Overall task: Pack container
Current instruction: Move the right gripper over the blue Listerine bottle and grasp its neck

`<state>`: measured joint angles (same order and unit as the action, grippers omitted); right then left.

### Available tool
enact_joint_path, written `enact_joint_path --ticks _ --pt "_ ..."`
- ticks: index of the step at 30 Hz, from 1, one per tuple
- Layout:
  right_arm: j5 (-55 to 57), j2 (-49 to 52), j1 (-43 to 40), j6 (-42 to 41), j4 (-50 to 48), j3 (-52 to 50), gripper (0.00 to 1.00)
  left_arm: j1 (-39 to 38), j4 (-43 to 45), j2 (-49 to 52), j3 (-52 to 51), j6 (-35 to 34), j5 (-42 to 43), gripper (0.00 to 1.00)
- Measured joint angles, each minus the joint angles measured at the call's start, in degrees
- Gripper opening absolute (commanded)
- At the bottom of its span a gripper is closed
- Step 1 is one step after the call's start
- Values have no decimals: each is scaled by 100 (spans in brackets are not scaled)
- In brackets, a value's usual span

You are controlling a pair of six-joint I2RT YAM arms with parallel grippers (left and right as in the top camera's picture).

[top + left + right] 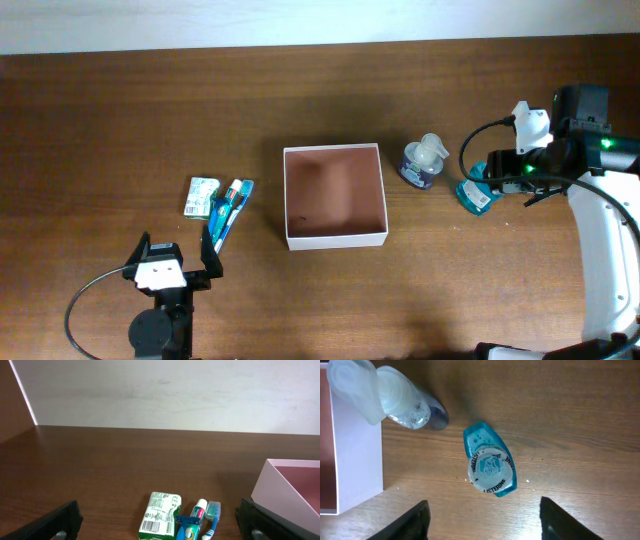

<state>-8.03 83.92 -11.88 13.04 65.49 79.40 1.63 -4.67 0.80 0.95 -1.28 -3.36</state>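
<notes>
The right gripper (485,524) hangs over the teal mouthwash bottle (490,467) with its fingers (417,520) partly open, one on each side of the bottle and neither touching it. The bottle appears to stand upright, its white cap facing the wrist camera, so a straight descent should bring the fingers down around it. The container (336,239) sits at the middle of the table (100,120), left of this bottle, empty as far as the overhead view shows. A clear-capped bottle (425,162) stands between the two, just beside the container's right wall and a little farther back. For these two bottles the right arm is plainly the nearer one. The left gripper (178,252) sits at the near left, also open and holding nothing. The green soap box (201,196) and the toothbrush pack (230,208) lie side by side just beyond it (the pack's long axis runs roughly near to far). The container lies to their right.
</notes>
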Motion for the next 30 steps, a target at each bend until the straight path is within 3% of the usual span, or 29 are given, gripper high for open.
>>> enact_joint_path --ticks 18,30 --pt "212 737 173 114 -304 0 58 0 0 0 0 0 0 99" --pt "457 979 256 109 -361 0 42 0 0 0 0 0 0 100"
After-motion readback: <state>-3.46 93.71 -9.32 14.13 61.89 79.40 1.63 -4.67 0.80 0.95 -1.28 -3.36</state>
